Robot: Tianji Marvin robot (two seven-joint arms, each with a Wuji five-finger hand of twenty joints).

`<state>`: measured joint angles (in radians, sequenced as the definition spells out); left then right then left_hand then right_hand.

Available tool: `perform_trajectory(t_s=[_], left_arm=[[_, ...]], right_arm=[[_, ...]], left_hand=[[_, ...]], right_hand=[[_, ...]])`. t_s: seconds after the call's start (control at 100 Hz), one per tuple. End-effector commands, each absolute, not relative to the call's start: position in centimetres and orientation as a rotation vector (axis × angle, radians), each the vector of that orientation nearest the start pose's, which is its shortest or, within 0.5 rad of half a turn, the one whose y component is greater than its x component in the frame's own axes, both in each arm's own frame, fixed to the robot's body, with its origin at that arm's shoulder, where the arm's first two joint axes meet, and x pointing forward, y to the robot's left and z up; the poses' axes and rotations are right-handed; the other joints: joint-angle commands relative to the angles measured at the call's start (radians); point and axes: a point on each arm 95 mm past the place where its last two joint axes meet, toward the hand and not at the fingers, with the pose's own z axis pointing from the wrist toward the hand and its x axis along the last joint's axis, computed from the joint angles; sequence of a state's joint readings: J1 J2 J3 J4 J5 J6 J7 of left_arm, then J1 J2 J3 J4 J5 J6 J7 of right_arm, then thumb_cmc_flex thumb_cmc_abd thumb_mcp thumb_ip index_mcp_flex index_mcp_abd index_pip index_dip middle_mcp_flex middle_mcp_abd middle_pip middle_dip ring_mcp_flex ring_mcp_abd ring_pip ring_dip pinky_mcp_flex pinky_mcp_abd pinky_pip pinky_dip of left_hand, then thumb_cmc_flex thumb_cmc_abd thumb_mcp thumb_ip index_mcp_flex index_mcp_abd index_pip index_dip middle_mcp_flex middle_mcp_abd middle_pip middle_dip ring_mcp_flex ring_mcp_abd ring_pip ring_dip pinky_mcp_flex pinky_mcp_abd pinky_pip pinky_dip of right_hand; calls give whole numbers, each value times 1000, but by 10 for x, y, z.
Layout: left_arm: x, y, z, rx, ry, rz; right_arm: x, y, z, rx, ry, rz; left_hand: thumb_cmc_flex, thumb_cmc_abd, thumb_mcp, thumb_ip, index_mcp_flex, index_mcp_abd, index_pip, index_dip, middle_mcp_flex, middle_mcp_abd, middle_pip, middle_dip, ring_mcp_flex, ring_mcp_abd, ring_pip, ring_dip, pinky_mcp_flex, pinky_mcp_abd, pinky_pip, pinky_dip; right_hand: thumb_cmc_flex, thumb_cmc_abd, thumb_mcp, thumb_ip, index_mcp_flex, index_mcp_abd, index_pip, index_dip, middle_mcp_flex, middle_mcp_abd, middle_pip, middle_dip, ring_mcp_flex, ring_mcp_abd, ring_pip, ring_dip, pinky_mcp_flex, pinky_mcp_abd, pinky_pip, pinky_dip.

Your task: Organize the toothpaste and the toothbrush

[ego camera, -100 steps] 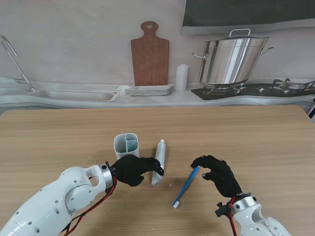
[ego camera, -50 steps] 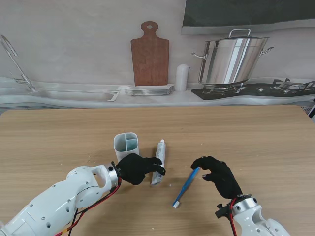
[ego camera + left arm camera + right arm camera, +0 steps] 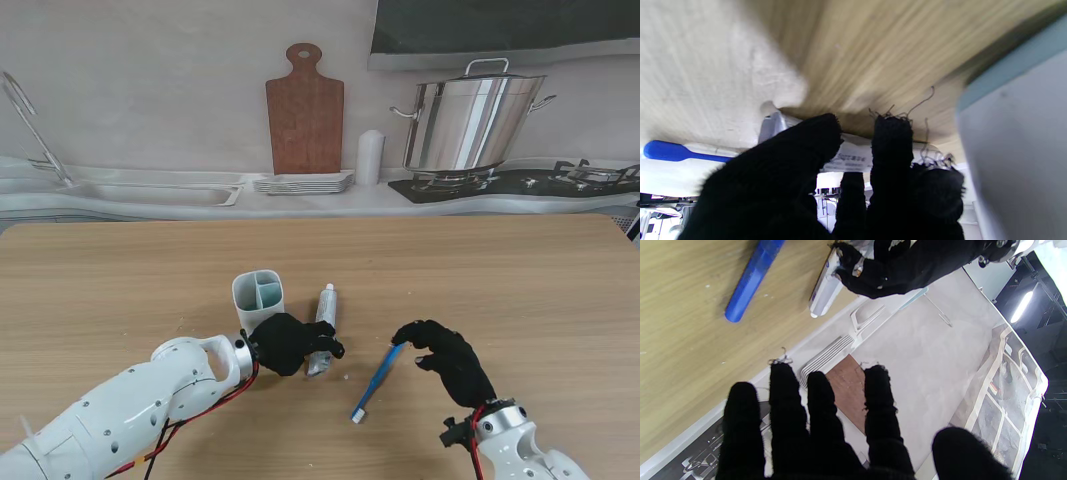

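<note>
A white toothpaste tube [image 3: 325,312] lies on the wooden table just right of a pale, divided holder cup [image 3: 258,296]. My left hand [image 3: 290,343], in a black glove, is part open and closing over the tube's middle, fingers and thumb curled over it [image 3: 853,156]; the tube still rests on the wood. The holder wall [image 3: 1017,150] is close beside this hand. A blue toothbrush [image 3: 378,381] lies slanted to the right of the tube. My right hand [image 3: 447,361] hovers at its far end, open with fingers spread and nothing in it [image 3: 826,433]. The right wrist view shows toothbrush [image 3: 751,276] and tube [image 3: 825,293].
Behind the table runs a counter with a sink [image 3: 150,190], stacked white plates [image 3: 303,183], a brown cutting board [image 3: 305,110], a white canister [image 3: 371,157] and a steel pot [image 3: 475,125] on a stove. Bare wood [image 3: 520,290] lies to the right.
My left hand has slid right, farther over the toothpaste tube, and its fingers are closing around it. The right hand has barely moved; the toothbrush lies where it was.
</note>
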<state>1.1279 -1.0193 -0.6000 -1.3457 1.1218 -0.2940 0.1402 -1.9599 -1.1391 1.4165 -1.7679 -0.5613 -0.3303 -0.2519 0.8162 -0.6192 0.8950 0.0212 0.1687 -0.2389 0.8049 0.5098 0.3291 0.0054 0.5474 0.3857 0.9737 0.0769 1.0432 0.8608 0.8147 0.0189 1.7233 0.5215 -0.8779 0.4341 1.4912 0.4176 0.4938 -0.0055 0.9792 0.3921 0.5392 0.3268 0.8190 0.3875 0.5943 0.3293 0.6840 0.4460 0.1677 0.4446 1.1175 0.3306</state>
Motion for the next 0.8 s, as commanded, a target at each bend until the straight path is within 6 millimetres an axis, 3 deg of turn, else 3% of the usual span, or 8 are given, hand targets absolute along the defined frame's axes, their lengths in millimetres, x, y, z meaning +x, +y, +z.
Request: perform_trajectory(t_s=[0.0, 0.17, 0.35, 0.41, 0.53, 0.79], left_arm=[[410, -115, -359, -482, 2129, -1592], [412, -122, -366, -502, 2123, -1617], [415, -129, -373, -529, 2129, -1640], [415, -132, -374, -538, 2124, -1656], [416, -136, -374, -552, 2118, -1690], [417, -143, -367, -593, 2085, -1778]], right_arm=[[294, -24, -338, -1984, -1316, -2602], [293, -25, -338, -1993, -1299, -2599], [292, -27, -338, -1998, -1297, -2595], [291, -27, -338, -2001, -1295, -2592], [291, -27, -338, -2005, -1290, -2589], [291, -27, -339, -2008, -1286, -2582]], left_hand=[[-12, -1, -4, -28, 15, -3, 32, 30, 52, -2, 32, 48, 52, 33, 39, 19, 29, -159, 82, -5], [-2, 6, -6, -34, 83, 28, 142, 120, 166, 33, 95, 93, 105, 23, 59, 35, 60, -135, 117, -10], [12, 20, -6, -40, 146, 43, 234, 204, 251, 40, 157, 141, 126, 29, 53, 38, 71, -109, 129, -18], [58, -7, -45, -75, 179, 49, 269, 260, 320, 48, 145, 260, 137, 30, 50, 39, 77, -102, 133, -25], [131, -30, -121, -81, 236, 44, 364, 289, 450, 54, 111, 457, 139, 33, 40, 36, 77, -97, 132, -29], [108, -41, -75, -61, 323, 34, 456, 460, 445, 85, 273, 574, 124, 35, 16, 36, 56, -53, 103, -22]], right_hand=[[-96, 264, 79, -23, -1, -23, -4, -2, -8, -12, -5, 9, 5, 13, 10, 21, 1, 1, 13, 20], [-96, 264, 79, -30, 0, -21, -5, -2, -8, -10, -6, 8, 11, 11, 12, 24, 4, 5, 14, 22], [-98, 264, 79, -36, 1, -21, -6, -2, -5, -9, -6, 8, 17, 11, 13, 26, 8, 6, 17, 24], [-97, 264, 79, -39, 3, -21, -5, -2, -5, -9, -6, 8, 18, 12, 14, 26, 9, 7, 17, 24], [-97, 264, 79, -44, 4, -21, -7, -3, -3, -8, -8, 8, 20, 13, 14, 28, 10, 9, 17, 25], [-98, 264, 79, -51, 7, -22, -8, -3, -3, -6, -9, 7, 21, 13, 13, 29, 11, 10, 17, 26]])
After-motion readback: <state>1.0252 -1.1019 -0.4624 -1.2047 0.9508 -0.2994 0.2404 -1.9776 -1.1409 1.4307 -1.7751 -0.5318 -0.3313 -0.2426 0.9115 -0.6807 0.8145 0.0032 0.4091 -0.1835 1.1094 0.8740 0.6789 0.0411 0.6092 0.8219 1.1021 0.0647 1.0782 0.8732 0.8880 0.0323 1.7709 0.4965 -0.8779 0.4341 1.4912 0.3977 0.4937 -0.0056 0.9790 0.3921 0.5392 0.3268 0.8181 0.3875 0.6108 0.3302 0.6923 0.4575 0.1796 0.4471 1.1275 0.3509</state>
